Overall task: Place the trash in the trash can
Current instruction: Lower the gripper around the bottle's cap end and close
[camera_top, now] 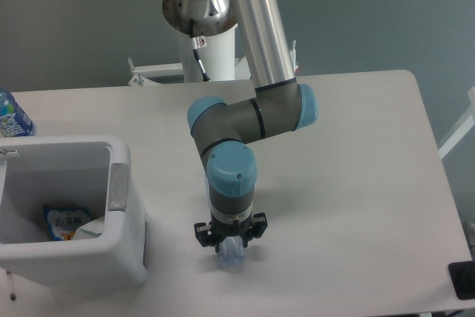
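End effector point(231, 241) low over tabletop point(356, 183), right on top of bottle point(231, 256); only bottle's near end visible below wrist, rest hidden under arm. Finger gap not visible from this angle, so can't tell if clamped on bottle or just straddling it. Bottle lying flat, right of bin point(122, 239), apart from it.

Handling, judged: clear thin plastic, crushed, prob. empty, so v. light; walls soft, will dent more under squeeze; smooth surface = slippery, may squirt out or roll sideways. Best hold across mid body where creases give some bite, not at tapered end. Moderate squeeze enough; no breakage risk.

Bin open-topped, white paper point(90, 229) and a blue-white packet point(63, 222) already inside. Blue-label bottle point(12, 115) at far left edge, not trash.

Remaining, judged: secure bottle, lift, carry left over rim, drop.
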### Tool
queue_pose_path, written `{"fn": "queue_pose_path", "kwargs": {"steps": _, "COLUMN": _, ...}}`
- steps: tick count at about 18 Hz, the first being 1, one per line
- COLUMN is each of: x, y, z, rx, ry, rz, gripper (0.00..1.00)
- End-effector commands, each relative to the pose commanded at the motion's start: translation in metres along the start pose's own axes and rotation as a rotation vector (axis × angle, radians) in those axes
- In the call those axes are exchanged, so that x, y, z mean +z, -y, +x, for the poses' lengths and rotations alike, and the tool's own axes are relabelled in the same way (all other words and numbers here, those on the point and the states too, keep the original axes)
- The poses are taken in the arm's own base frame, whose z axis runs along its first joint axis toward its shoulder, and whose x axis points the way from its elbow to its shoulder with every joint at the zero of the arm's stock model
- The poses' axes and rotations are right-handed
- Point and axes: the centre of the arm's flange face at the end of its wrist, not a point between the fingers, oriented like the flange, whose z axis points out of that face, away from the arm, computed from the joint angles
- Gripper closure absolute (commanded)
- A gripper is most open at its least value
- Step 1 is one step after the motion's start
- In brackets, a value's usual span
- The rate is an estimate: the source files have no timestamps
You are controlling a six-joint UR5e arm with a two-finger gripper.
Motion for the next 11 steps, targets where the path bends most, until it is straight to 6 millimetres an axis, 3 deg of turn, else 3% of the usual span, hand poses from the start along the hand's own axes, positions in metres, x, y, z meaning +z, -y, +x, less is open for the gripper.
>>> {"fn": "queue_pose_path", "kwargs": {"steps": 11, "x": -0.014, "y": 0.005, "z": -0.001, "rx": 0.047, "ry": 0.009, "rz": 0.025, "gripper": 0.39}}
